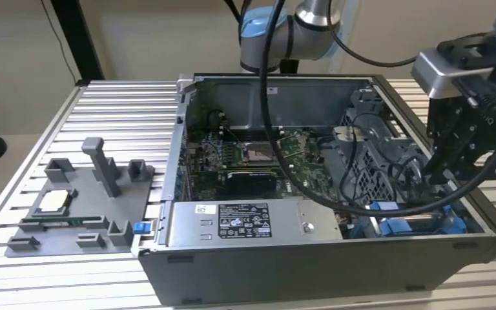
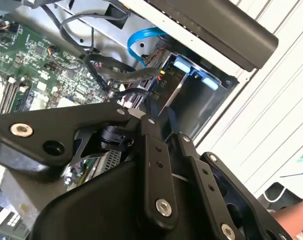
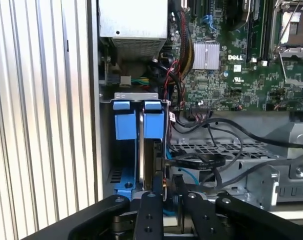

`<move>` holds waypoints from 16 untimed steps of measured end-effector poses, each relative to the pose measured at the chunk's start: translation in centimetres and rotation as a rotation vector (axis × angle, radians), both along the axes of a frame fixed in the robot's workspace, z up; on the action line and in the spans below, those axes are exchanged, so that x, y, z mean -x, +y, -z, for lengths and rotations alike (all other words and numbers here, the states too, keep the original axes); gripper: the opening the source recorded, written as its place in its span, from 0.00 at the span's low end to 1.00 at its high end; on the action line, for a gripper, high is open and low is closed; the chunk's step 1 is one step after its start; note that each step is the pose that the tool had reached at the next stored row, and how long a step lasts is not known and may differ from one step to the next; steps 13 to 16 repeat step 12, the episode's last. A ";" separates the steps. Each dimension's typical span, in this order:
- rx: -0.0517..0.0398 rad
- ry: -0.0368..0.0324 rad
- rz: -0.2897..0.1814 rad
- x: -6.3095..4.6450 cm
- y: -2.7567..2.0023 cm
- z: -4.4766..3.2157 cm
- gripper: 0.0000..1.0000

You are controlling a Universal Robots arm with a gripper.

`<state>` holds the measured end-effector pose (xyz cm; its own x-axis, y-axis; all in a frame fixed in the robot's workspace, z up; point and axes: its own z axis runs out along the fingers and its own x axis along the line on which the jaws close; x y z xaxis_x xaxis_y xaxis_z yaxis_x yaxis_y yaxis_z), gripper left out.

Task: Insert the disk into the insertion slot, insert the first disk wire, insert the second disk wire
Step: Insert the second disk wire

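The disk (image 3: 141, 150) stands edge-on in the insertion slot (image 3: 135, 96), between the slot's two blue tabs; its silver edge (image 2: 172, 95) also shows in the second wrist view. In the exterior view the slot (image 1: 420, 226) lies at the case's front corner, on that view's right. My gripper (image 3: 167, 177) reaches down into this corner (image 1: 438, 174). Its fingers are open at the disk's end. From there a black disk wire (image 3: 194, 161) runs off over the perforated cage. A blue wire (image 2: 141, 45) loops beside the slot.
The open computer case (image 1: 317, 271) lies on a ribbed metal table. Inside are the motherboard (image 1: 257, 155), a grey box with a sticker (image 1: 243, 223), a perforated cage (image 3: 226, 150) and several loose black cables. A grey fixture tray (image 1: 75, 206) stands on the exterior view's left.
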<state>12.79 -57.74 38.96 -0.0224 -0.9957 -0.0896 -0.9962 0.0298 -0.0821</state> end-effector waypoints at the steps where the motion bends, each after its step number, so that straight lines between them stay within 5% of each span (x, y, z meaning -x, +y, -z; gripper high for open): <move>1: 0.0001 0.0000 0.000 0.0 0.00 -0.47 1.00; 3: 0.0000 0.0025 0.000 0.0 0.00 -1.15 1.00; 6: 0.0019 0.0265 0.000 -0.3 0.01 -1.47 1.00; 16: 0.0018 0.0297 0.000 -0.3 0.00 -1.47 1.00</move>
